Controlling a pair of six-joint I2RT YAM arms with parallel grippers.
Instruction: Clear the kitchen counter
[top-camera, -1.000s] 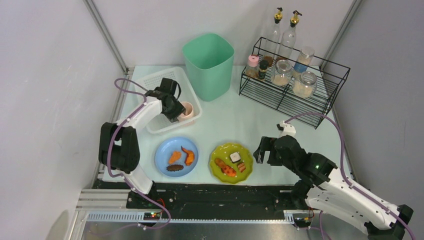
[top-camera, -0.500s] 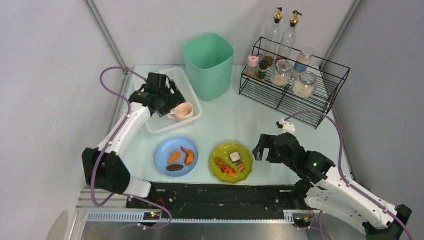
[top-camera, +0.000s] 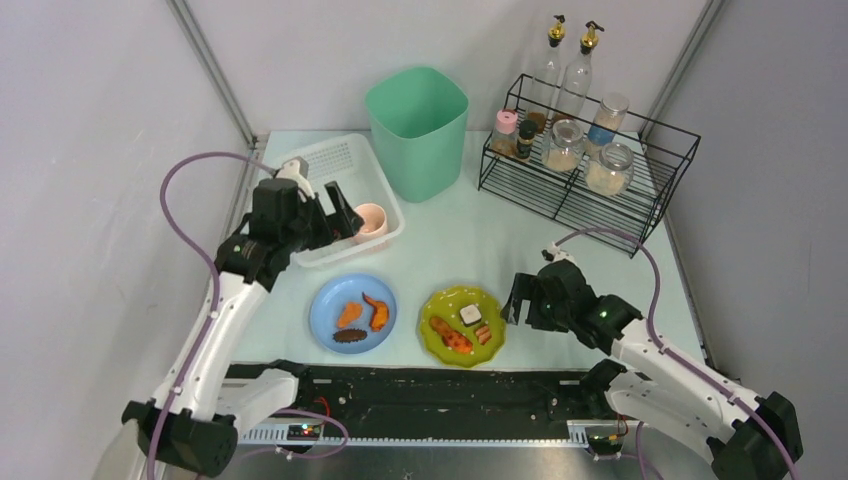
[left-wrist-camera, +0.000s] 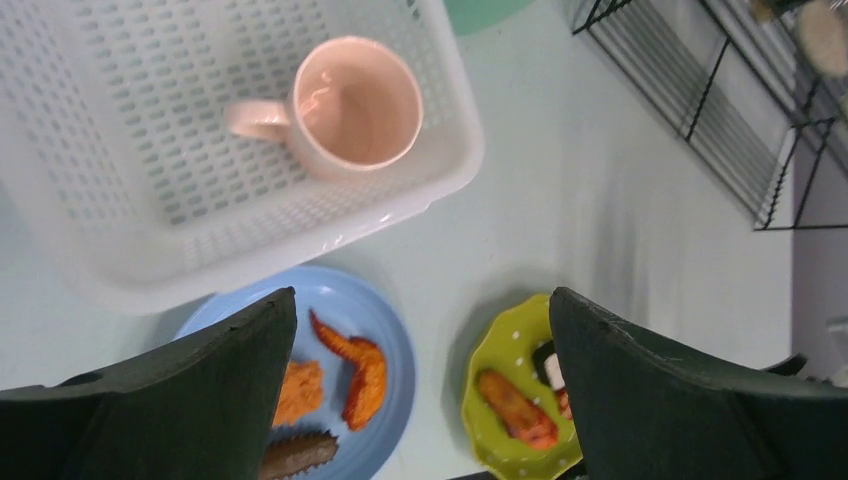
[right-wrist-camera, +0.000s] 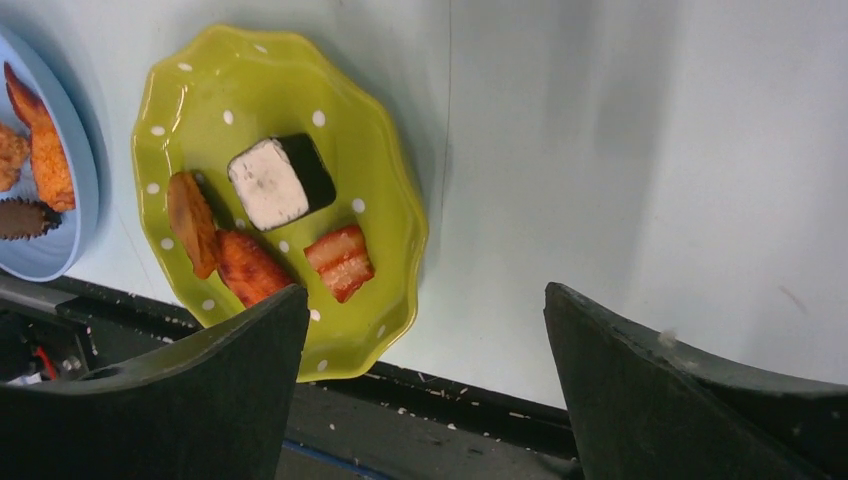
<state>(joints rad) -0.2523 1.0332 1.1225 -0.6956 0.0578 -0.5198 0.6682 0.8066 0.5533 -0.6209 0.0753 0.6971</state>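
The kitchen counter (top-camera: 450, 235) is a pale mint top. On its near part sit a blue plate (top-camera: 325, 300) with fried pieces and a green dotted plate (top-camera: 450, 300) with several food bits. A pink mug (top-camera: 371, 220) lies in the white basket (top-camera: 330, 165). My left gripper (top-camera: 338, 218) hangs open above the basket's near edge, holding nothing; its wrist view looks down on the mug (left-wrist-camera: 350, 105), the blue plate (left-wrist-camera: 395, 330) and the green plate (left-wrist-camera: 500, 345). My right gripper (top-camera: 520, 298) is open and empty, just right of the green plate (right-wrist-camera: 200, 110).
A tall teal bin (top-camera: 417, 130) stands at the back centre. A black wire rack (top-camera: 585, 165) with jars and bottles fills the back right. The black front rail (right-wrist-camera: 450, 410) runs below the green plate.
The left gripper opened, let go of the pink mug in the basket, then rose and drew back to the left. The right gripper edged slightly toward the green plate.
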